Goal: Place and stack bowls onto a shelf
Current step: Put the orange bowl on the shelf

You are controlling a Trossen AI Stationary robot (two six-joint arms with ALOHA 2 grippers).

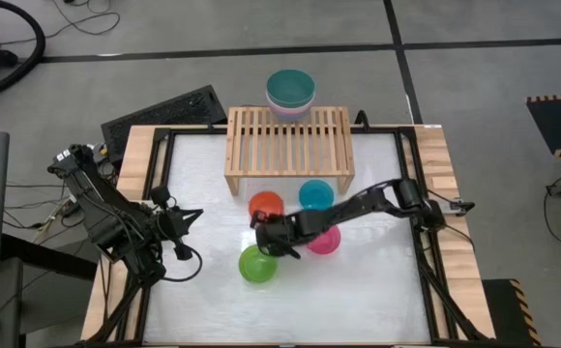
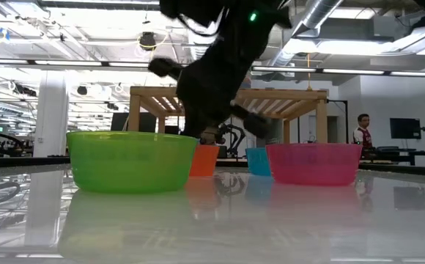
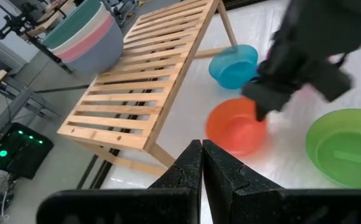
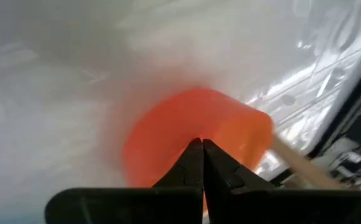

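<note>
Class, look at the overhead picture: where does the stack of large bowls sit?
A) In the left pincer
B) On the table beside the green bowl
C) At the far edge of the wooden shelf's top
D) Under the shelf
C: the stacked large bowls rest at the far edge of the slatted shelf.

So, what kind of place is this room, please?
Probably a robotics lab or open workshop: exposed ceiling ducts, a monitor near a person beyond the table, and cables on the grey floor.

— Does any writing show on the round plastic bowls or the light-wood slatted shelf (image 1: 288, 147)?
— None that can be read; the distant room in the low view may hold signs, but they are too small to tell.
</note>
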